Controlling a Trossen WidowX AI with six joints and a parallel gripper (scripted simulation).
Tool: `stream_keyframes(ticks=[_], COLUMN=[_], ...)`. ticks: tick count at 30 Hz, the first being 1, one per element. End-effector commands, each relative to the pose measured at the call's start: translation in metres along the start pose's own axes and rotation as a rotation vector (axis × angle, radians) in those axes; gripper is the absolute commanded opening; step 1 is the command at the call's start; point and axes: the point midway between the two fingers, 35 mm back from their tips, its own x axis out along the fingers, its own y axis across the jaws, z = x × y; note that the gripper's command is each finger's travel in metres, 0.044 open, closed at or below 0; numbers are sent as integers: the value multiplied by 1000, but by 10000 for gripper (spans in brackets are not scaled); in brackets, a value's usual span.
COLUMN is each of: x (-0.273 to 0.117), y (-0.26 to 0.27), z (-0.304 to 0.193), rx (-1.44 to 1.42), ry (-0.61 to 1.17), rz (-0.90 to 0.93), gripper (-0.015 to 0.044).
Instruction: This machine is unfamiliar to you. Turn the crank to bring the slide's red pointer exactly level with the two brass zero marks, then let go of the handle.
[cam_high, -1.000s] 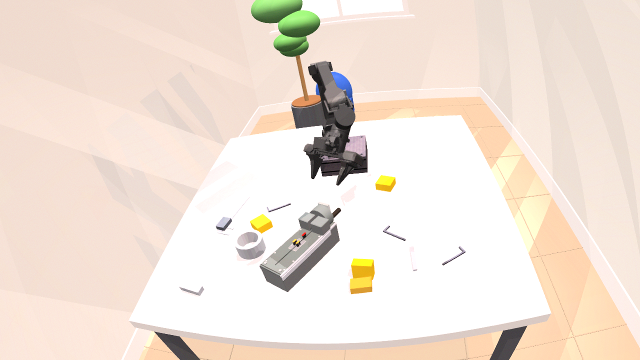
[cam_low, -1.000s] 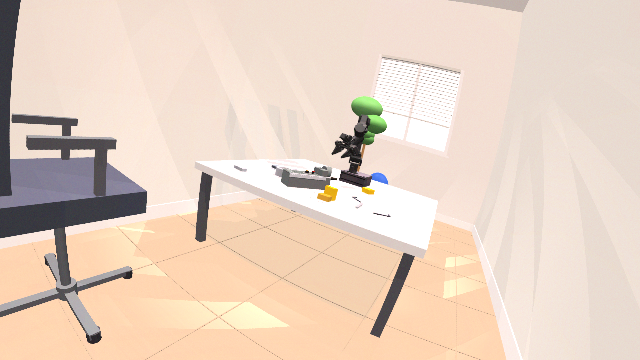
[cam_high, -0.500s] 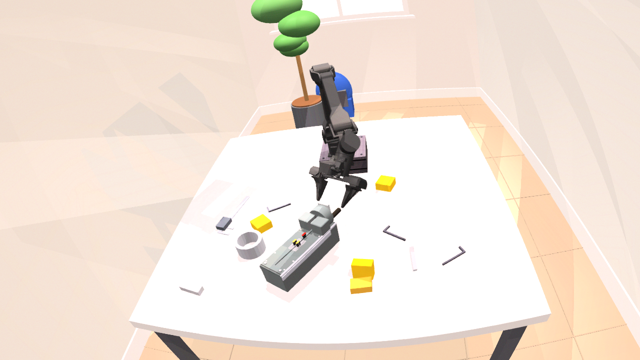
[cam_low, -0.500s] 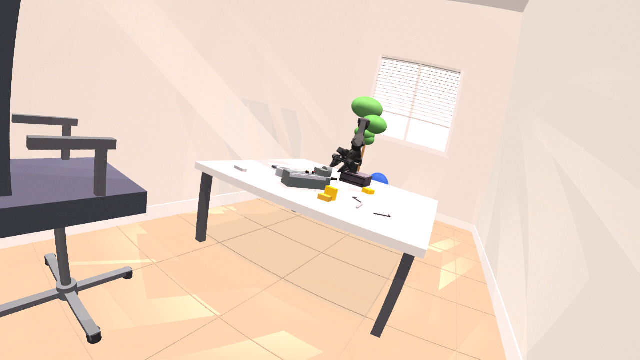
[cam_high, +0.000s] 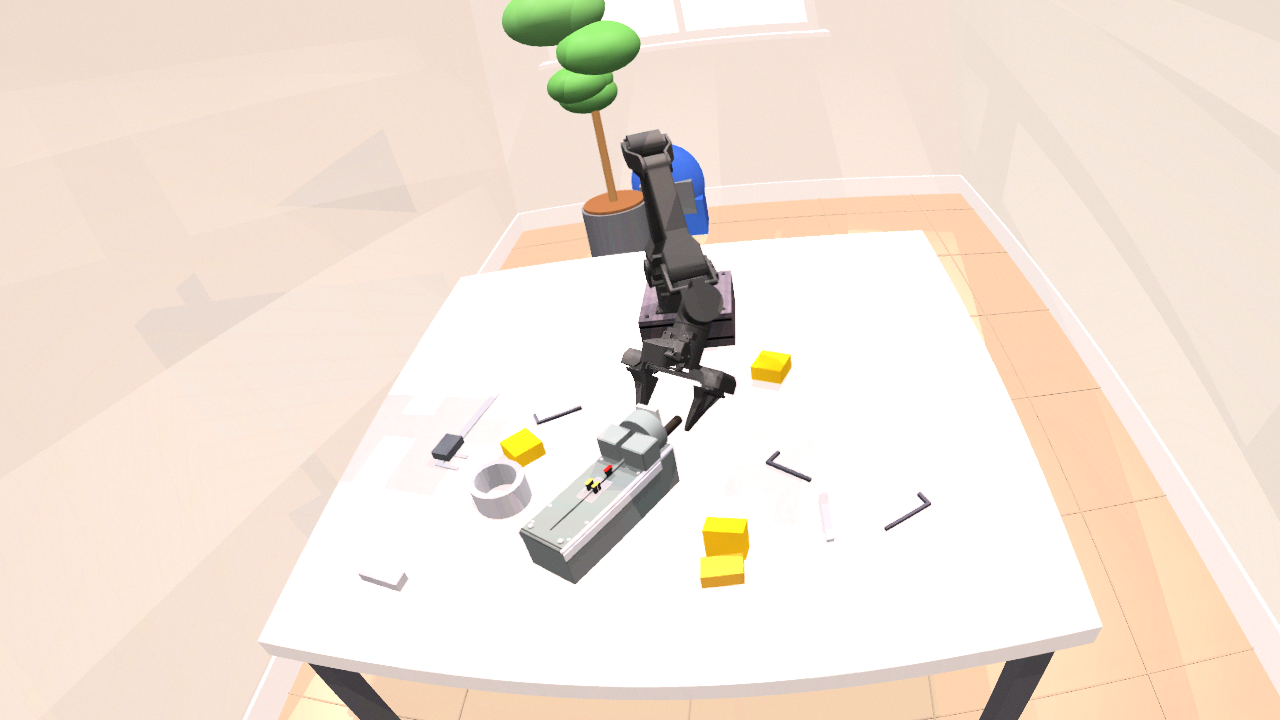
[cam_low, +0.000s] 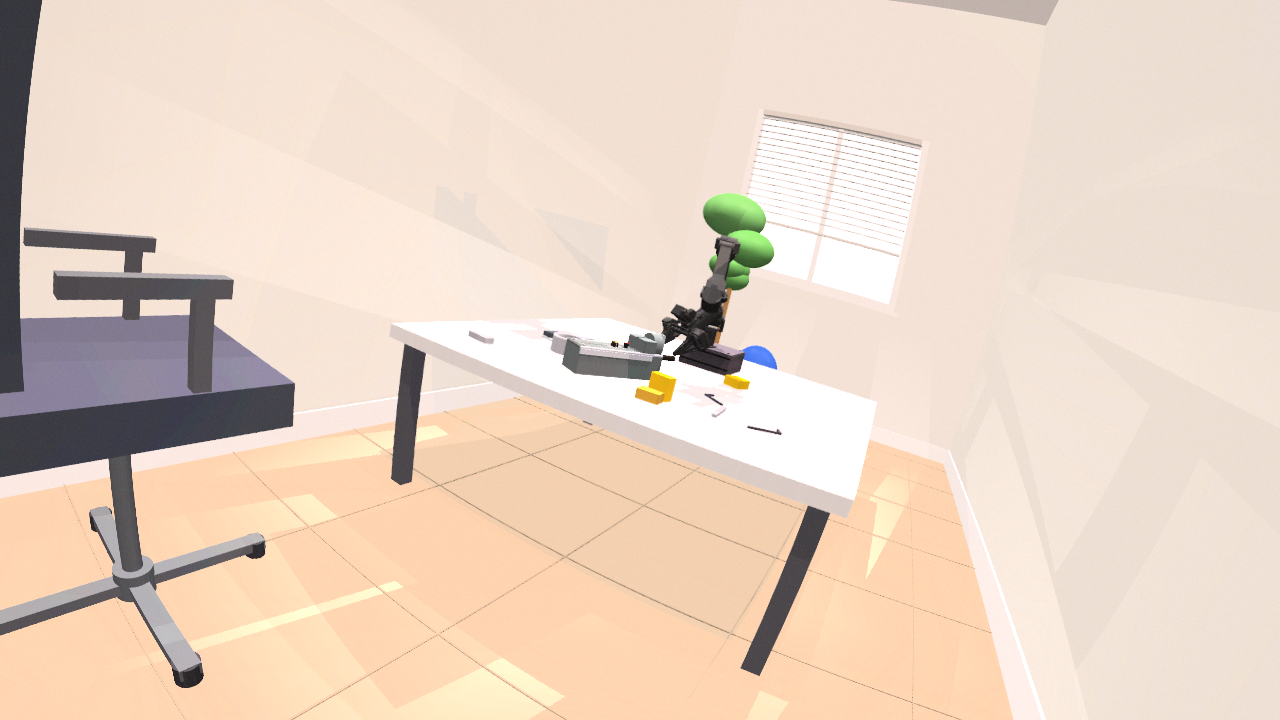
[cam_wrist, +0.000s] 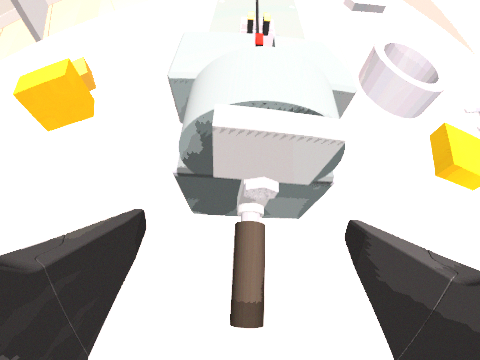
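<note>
As seen from above, the crank's machine (cam_high: 617, 510) (cam_low: 613, 360) (cam_wrist: 260, 75) sits on the bench (cam_high: 850, 626) (cam_low: 805, 447) (cam_wrist: 300, 310) at seven o'clock from the jaws. Its brown handle (cam_high: 673, 426) (cam_low: 667, 358) (cam_wrist: 248, 275) shows between them in the wrist view, pointing to six o'clock, with a gap either side. The jaws are spread wide, gripping nothing. The red pointer (cam_high: 607, 469) (cam_wrist: 259, 39) sits crankward of the brass marks (cam_high: 592, 486) (cam_wrist: 266, 24).
</note>
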Motion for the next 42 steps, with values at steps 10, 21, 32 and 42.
stream_keyframes(ticks=[10,21,32,42], x=[15,27,32,32], y=[-1,-2,-3,-3], z=[-15,-28,-34,-34], rx=[1,1,1,1], ry=[-1,-1,-1,-1], rz=[-4,-4,-5,-5], gripper=[440,440,335,72])
